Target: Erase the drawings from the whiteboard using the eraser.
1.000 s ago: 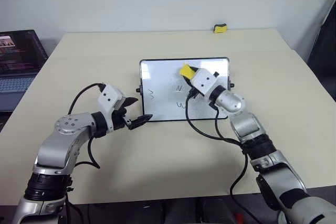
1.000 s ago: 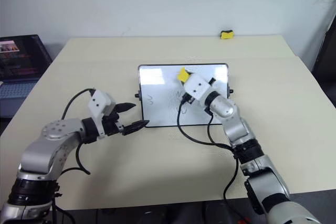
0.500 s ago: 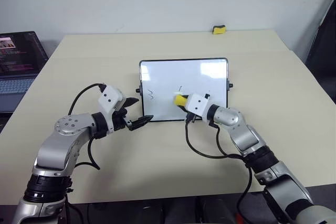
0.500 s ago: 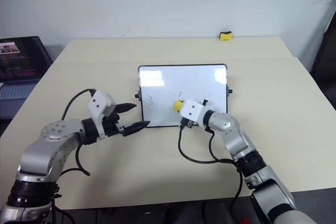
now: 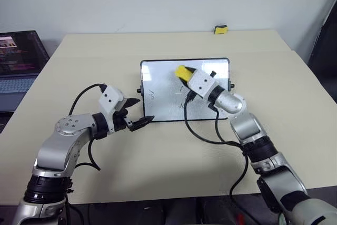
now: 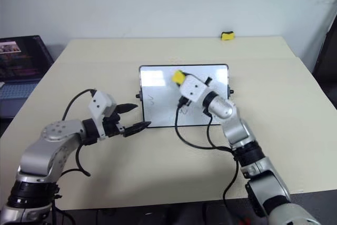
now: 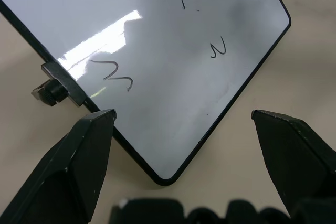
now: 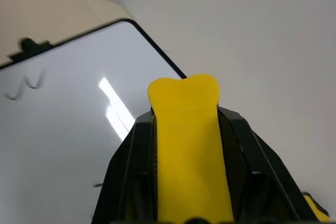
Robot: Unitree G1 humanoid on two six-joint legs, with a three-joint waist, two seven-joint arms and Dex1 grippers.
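The whiteboard (image 5: pixel 158 85) lies flat near the middle of the table (image 5: pixel 158 167), and the right gripper (image 5: pixel 185 73) is pinching the eraser (image 5: pixel 182 71) between its fingers over the far half of the board's face. The left gripper (image 5: pixel 138 111) has its fingers spread at the board's near left corner, one tip at the frame beside the side knob (image 7: pixel 50 90), apparently placed to steady the board. Remaining drawings (image 7: pixel 116 74) are visible: a zigzag near the left edge, a short stroke and a small squiggle towards the board's middle. For a clean pass, the eraser's face should be laid flat on the glossy surface, not on one edge, and drawn across each mark with even, moderate pressure. Strokes should run towards the braced corner so the board does not slide. Whether the eraser touches the surface cannot be told. A second yellow block (image 5: pixel 220 28) rests at the table's far edge, well apart
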